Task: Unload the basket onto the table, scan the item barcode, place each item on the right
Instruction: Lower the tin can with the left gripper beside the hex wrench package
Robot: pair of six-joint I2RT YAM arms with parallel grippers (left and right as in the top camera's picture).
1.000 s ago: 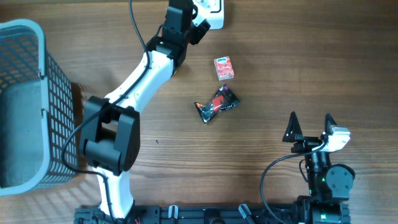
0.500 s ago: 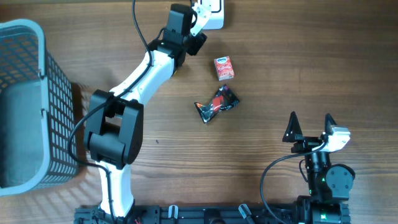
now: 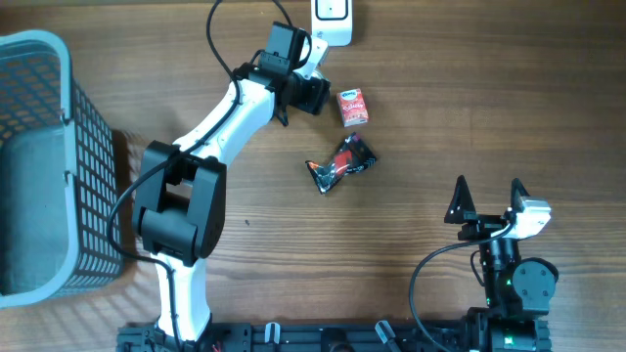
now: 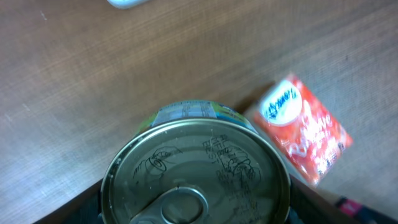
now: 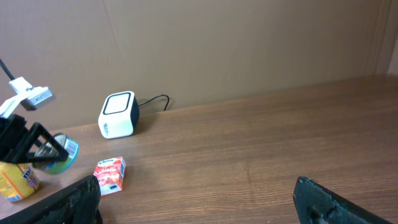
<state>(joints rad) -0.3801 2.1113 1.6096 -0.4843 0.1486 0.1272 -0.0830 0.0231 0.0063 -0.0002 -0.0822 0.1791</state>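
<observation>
Tin (image 4: 196, 177): silver lid with a pull ring and stamped print, and a green-and-blue label band showing just past its rim. The left gripper (image 3: 311, 94) is closed around its sides with the jaws standing fairly wide, so I read it as gripped. In the right wrist view the tin hangs tilted in the jaws, near the far edge of the table (image 3: 489, 78), just left of a small red box (image 3: 353, 106) and a little nearer to me than the white scanner (image 3: 333, 20). I cannot find a barcode on the tin in any view. Nearer the table's middle lies a crumpled black-and-red wrapper (image 3: 339, 163), apart from the red box. A yellow-labelled item (image 5: 15, 180) sits under the left arm, mostly hidden; I cannot tell what it is. The right gripper (image 3: 487, 186) is parked at the near right, jaws spread fully, holding nothing. A blue-grey mesh basket (image 3: 88, 147) stands at the far left; its rim, mesh walls and grey bottom show from above.
</observation>
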